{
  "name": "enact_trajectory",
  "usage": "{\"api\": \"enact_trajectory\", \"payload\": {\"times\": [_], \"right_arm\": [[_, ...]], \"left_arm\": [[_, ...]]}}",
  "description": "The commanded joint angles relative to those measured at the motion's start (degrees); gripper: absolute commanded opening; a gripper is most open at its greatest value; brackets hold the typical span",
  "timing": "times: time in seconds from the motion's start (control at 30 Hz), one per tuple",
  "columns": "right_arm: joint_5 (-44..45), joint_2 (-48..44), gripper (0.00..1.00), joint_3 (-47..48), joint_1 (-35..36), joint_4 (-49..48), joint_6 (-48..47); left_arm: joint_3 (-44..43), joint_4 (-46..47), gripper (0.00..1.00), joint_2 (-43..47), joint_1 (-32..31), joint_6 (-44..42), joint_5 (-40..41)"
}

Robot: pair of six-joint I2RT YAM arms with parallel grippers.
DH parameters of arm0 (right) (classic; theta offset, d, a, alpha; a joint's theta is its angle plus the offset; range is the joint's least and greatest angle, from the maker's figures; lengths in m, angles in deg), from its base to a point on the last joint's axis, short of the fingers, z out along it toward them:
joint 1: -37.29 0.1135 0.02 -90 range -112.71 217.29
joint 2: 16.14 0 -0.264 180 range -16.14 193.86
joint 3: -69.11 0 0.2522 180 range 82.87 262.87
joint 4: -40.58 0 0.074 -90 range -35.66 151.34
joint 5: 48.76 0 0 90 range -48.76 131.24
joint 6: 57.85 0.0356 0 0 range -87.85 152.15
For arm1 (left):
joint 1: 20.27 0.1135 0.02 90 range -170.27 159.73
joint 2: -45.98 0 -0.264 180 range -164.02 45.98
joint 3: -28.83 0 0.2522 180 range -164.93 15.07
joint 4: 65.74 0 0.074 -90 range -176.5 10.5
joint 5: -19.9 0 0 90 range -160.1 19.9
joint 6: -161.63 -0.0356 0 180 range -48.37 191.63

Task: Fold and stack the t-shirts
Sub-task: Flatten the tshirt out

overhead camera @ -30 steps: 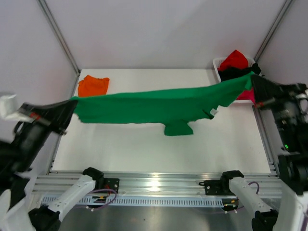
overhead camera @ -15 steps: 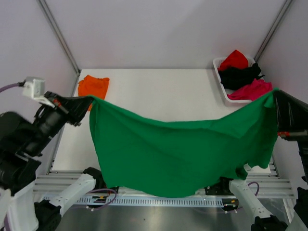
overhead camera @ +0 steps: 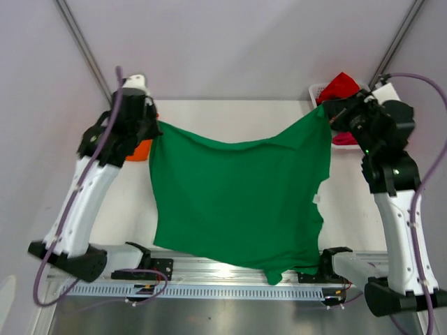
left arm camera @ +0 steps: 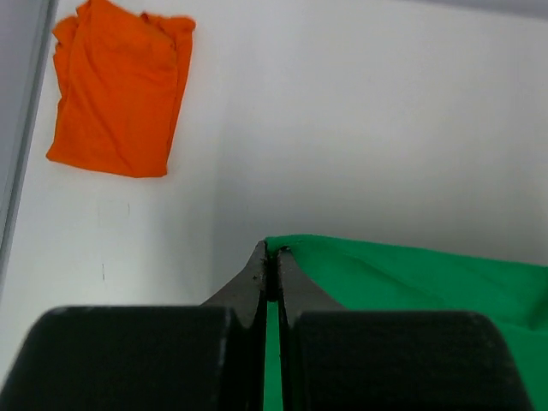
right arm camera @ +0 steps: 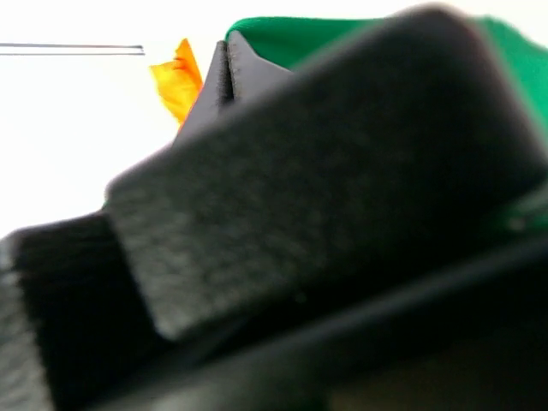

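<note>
From above, the orange t-shirt (left arm camera: 120, 90) is mostly hidden behind the left arm; the right wrist view is blurred. Both arms are raised, left gripper (overhead camera: 153, 125) and right gripper (overhead camera: 326, 110) each clamped on 1 corner of the green t-shirt (overhead camera: 237, 195) stretched between them. Counted: 1 green, 1 orange, 1 red, 1 pink, 1 black t-shirt.

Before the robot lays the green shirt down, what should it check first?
1. Left gripper shut on a corner of the green t-shirt: ok.
2. Right gripper shut on the other far corner: ok.
3. Shirt spread wide between them: ok, though the top edge sags a little.
4. Whole shirt over the table: not ok, its near hem hangs past the front rail.
5. Folded orange t-shirt apart from the green one: ok.
</note>
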Motion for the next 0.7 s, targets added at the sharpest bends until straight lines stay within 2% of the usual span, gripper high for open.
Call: {"api": "enact_trajectory", "payload": {"times": [0.0,0.07,0.17,0.2,0.23,0.27,0.3,0.33,0.37,0.4,0.43,0.47,0.67], "right_arm": [[2.1,1.8,0.0,-1.6,-0.2,-5.0,-1.6],[2.2,4.1,0.0,-4.1,-0.3,-5.8,-2.0],[1.9,5.5,0.0,-8.5,-0.2,-8.2,-2.7],[2.1,5.8,0.0,-9.5,-0.3,-9.3,-3.0],[1.9,6.0,0.0,-10.5,-0.3,-9.6,-3.4],[1.9,6.5,0.0,-12.1,-0.3,-9.7,-3.7],[1.8,6.7,0.04,-12.8,-0.3,-9.9,-4.1],[2.2,6.8,0.24,-13.6,-0.3,-10.1,-4.9],[2.9,6.7,0.39,-15.5,-0.4,-10.4,-5.0],[3.6,6.1,0.5,-16.7,-0.4,-11.7,-5.2],[5.3,5.7,0.52,-18.0,-0.3,-12.5,-5.6],[5.8,5.3,0.57,-19.1,-0.3,-13.1,-5.6],[7.8,3.9,0.6,-24.6,-0.3,-16.4,-6.2]], "left_arm": [[1.4,2.4,0.01,-10.6,0.4,-2.2,4.4],[1.3,3.3,0.01,-19.9,0.4,-1.6,4.3],[0.4,5.9,0.01,-28.3,0.4,0.1,1.5],[-0.4,7.7,0.06,-32.8,0.2,1.0,1.0],[-0.8,8.7,0.25,-34.8,0.2,1.3,-0.9],[-1.0,9.5,0.63,-36.4,0.2,1.3,-2.1],[-1.7,10.4,0.94,-39.2,0.2,1.6,-3.1],[-1.7,12.0,0.98,-40.4,0.2,1.6,-4.4],[-2.0,12.9,0.99,-41.5,0.2,1.6,-4.6],[-2.3,13.1,0.99,-42.5,0.2,1.8,-4.7],[-2.9,12.6,0.99,-43.9,0.0,1.9,-4.3],[-2.7,12.6,1.0,-44.2,-0.2,2.2,-3.9],[2.7,14.8,1.0,-39.2,-0.8,2.4,-3.3]]}}
